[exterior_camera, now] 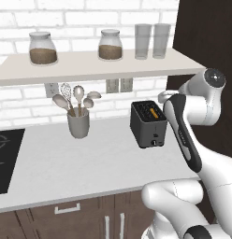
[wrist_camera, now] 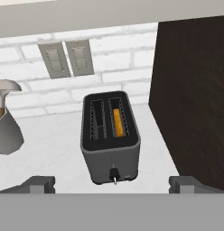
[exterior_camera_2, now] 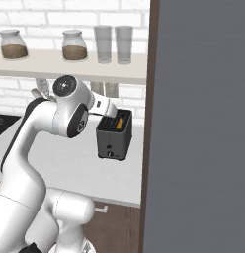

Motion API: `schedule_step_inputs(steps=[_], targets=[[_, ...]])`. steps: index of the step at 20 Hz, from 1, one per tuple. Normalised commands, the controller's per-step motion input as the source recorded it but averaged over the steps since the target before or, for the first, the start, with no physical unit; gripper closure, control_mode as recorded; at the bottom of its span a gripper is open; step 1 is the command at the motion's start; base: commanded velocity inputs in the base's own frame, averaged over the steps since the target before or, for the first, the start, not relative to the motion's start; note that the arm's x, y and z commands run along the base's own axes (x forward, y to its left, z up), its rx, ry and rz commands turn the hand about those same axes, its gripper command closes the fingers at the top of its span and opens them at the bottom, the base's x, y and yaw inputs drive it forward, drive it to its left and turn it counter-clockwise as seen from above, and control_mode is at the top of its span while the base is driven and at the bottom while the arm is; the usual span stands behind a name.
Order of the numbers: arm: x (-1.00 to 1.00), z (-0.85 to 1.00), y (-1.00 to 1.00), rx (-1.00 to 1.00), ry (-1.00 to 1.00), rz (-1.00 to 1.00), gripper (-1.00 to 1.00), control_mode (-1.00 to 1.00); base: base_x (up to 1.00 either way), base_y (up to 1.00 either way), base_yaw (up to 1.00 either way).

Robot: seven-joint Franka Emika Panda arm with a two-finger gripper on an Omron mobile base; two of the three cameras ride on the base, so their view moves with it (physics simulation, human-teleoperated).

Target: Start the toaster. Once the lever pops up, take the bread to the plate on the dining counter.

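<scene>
Gripper jaws are held wide apart, nothing between them, poised above and short of the small dark grey boxy toaster. Directly ahead of the fingertips stands its front lever; it is judged already pressed, so waiting and carrying remain. An orange-tan bread slice is seen upright in the right-hand slot, the other slot bare. Matte toaster casing, speckled white counter, glossy brick behind. Left of the gripper a smooth grey utensil cup is noted.
</scene>
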Motion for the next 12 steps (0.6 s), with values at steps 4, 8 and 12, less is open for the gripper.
schedule_step_inputs(steps=[4,8,12], targets=[[0.00,0.00,0.00,0.00,0.00,0.00,-1.00,-1.00,0.00,0.00,0.00],[0.00,0.00,0.00,0.00,0.00,0.00,-1.00,-1.00,0.00,0.00,0.00],[0.00,0.00,0.00,0.00,0.00,0.00,-1.00,-1.00,0.00,0.00,0.00]])
